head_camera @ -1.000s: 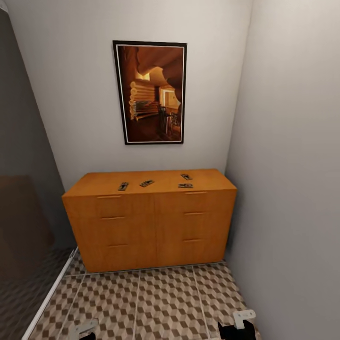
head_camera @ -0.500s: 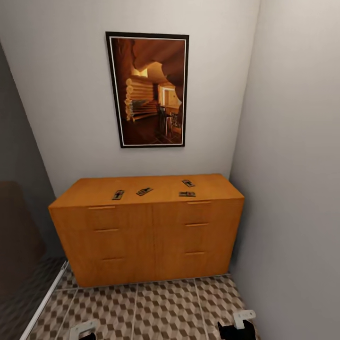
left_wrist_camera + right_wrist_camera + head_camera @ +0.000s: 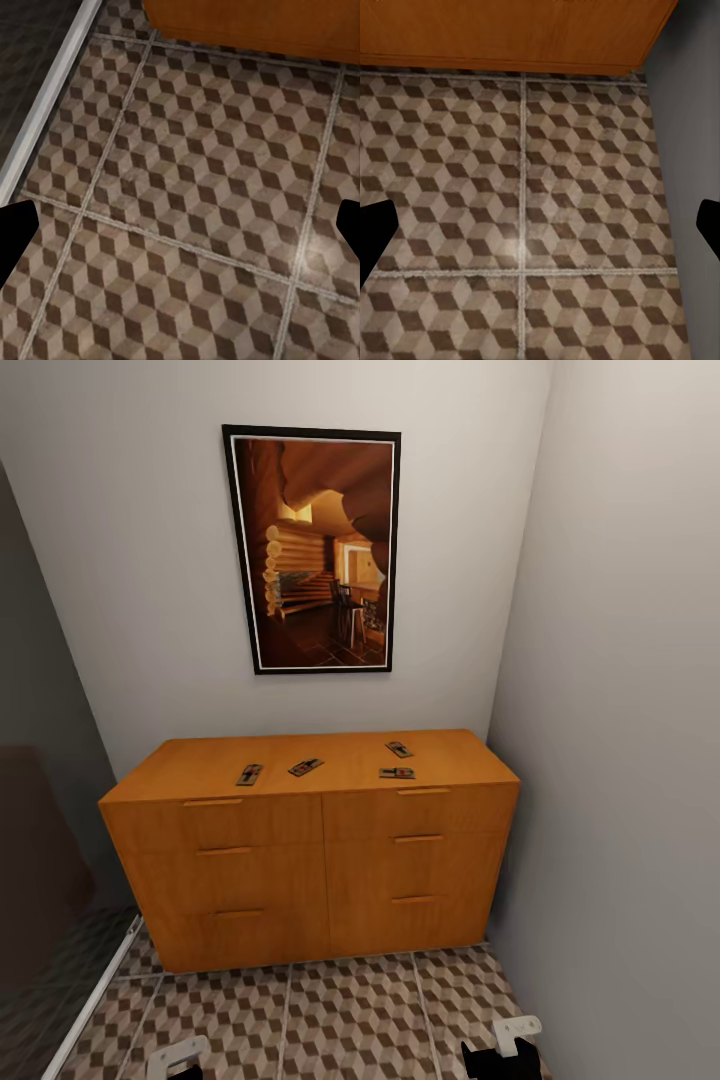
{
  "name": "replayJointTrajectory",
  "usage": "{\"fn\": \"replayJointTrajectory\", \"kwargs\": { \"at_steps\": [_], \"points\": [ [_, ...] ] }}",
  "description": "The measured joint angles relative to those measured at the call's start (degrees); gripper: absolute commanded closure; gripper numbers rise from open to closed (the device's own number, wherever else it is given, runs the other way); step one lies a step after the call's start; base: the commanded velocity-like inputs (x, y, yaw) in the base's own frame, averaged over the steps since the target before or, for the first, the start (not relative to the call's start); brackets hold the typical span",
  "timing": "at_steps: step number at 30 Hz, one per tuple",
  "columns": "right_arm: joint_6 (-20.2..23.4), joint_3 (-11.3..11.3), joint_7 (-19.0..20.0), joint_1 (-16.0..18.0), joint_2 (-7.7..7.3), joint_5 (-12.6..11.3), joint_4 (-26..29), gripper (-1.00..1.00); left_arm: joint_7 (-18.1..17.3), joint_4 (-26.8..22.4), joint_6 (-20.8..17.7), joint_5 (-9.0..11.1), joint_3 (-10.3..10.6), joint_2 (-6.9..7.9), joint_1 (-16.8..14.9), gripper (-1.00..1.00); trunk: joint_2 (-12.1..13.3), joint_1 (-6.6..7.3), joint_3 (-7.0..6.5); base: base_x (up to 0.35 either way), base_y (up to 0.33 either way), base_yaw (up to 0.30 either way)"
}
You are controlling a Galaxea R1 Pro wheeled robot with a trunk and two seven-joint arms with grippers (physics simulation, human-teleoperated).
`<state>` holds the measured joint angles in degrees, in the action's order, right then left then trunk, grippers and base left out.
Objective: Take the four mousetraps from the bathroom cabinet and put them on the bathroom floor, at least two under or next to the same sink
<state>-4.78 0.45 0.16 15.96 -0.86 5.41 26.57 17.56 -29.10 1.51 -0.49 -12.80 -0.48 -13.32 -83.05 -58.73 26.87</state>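
Now four mousetraps [image 3: 323, 764] lie on the cabinet [image 3: 310, 860]; both grippers spread wide, empty

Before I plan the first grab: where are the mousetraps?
In the head view, all four mousetraps lie on top of the cabinet, below the framed picture: two left of centre, two toward its right end.
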Motion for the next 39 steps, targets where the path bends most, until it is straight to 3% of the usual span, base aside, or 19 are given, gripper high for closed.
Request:
{"fn": "replayJointTrajectory", "kwargs": {
  "at_steps": [29, 35, 39],
  "points": [
    [0.1, -0.2, -0.1, 0.3, -0.22, 0.7, 3.2, -1.00, -0.7, 0.4, 0.2, 0.2, 0.2, -0.15, 0.0, -1.00, 0.0, 0.00, 0.00, 0.000, 0.000, 0.000],
    [0.5, -0.2, -0.1, 0.3, -0.05, 0.5, 10.5, -1.00, -0.7, -1.9, 0.2, 0.2, 0.4, -0.54, 0.0, -1.00, 0.0, 0.00, 0.00, 0.000, 0.000, 0.000],
    [1.7, -0.2, -0.2, 0.4, -0.01, 0.1, 19.5, -1.00, -0.8, -9.4, 0.0, 0.2, 0.3, -1.32, 0.0, -1.00, 0.0, 0.00, -0.01, 0.000, 0.000, 0.000]
  ]
}}
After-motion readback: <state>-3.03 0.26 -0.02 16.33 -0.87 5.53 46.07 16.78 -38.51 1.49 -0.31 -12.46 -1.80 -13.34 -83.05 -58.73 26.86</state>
